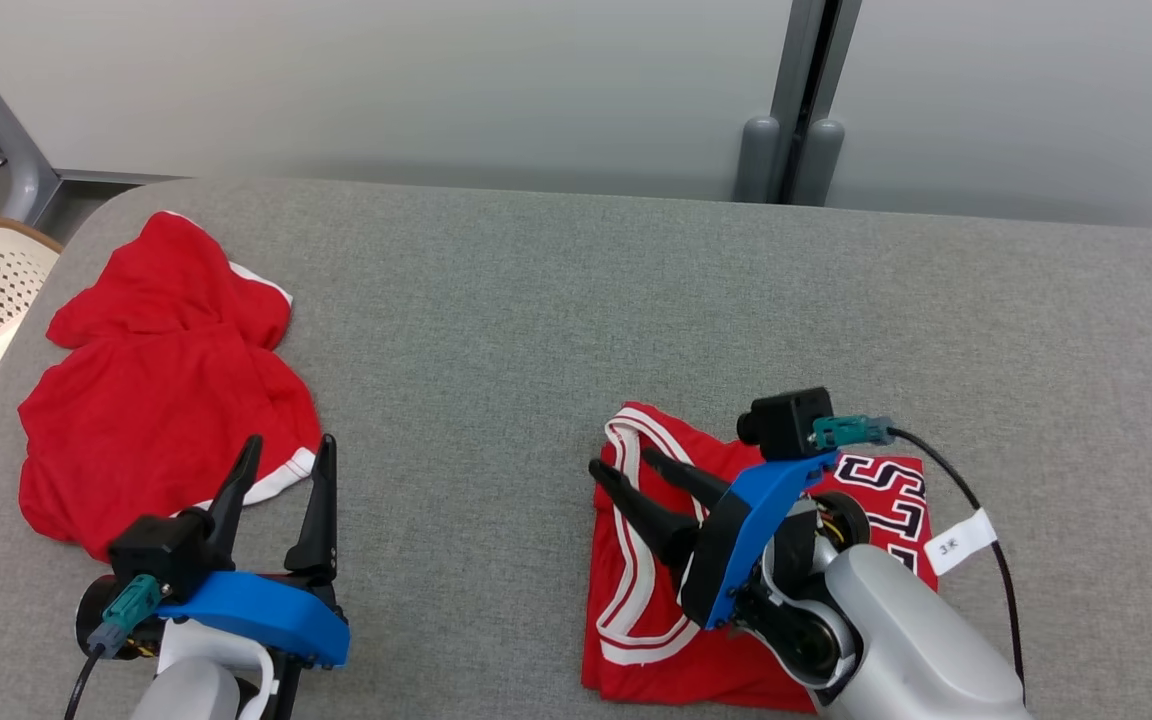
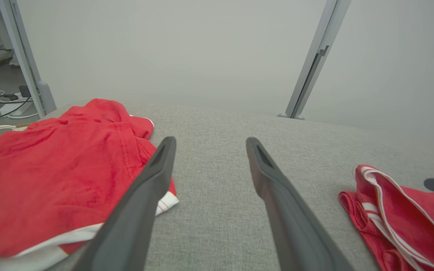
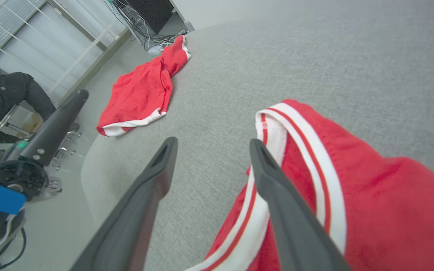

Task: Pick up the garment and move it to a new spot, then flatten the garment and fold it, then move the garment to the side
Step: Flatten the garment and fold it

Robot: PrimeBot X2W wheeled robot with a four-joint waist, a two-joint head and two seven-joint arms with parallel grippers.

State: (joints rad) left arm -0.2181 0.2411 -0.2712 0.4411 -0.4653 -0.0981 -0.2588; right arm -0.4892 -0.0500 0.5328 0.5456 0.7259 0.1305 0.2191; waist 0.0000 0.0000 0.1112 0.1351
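While left claw (image 1: 290, 440) and right claw (image 1: 622, 459) gape empty, folded jersey (image 1: 648, 665) shows partial lettering (image 1: 881, 478).

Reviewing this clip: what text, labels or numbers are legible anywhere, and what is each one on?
On the folded red garment: large black, white-edged letters, sideways and partly hidden by the right arm; not readable as a word.
On the white tag on the black cable: a small mark, perhaps "3K"; too small to be sure.
Nothing else legible.

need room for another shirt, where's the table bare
Bare: the table's far side right of the crumpled red garment, and the near strip between it and the folded jersey. Crowded: around each garment, where left gripper and right gripper hover.
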